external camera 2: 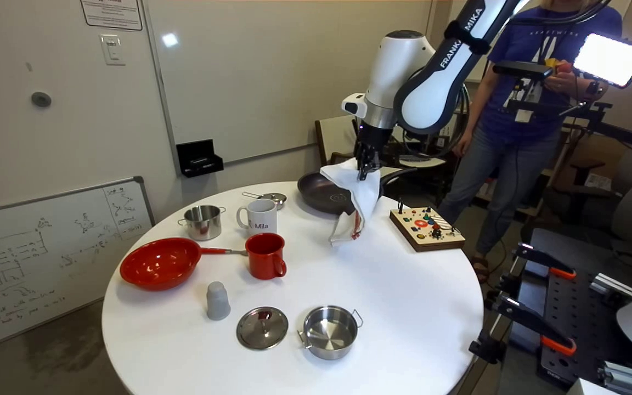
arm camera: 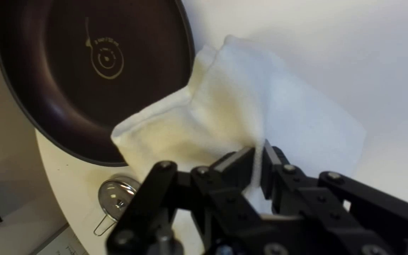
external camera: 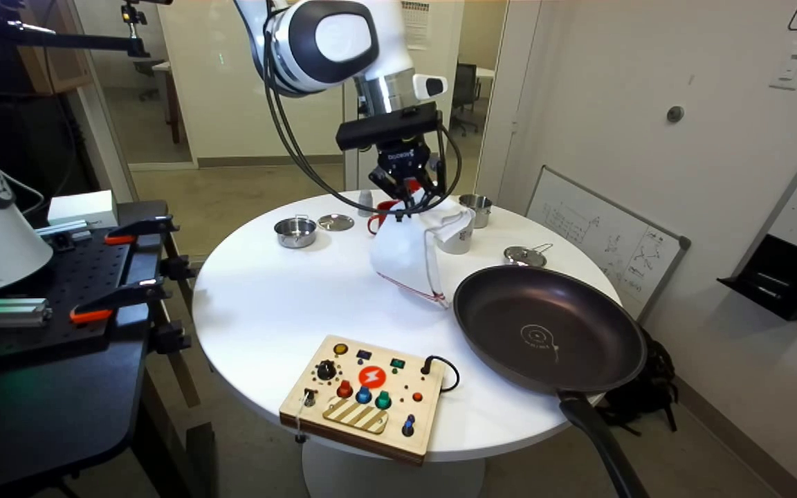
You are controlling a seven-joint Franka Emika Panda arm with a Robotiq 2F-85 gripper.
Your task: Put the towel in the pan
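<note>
Towel (external camera: 398,245), white with red along its edge, hangs from my gripper (arm camera: 259,152), jaws pinched tight on a fold. It droops over the surface (external camera: 267,297), just beside the dark pan (external camera: 551,330); whether it touches down, I cannot tell. Pan open side up, handle (external camera: 602,443) jutting past the surface's edge.
</note>
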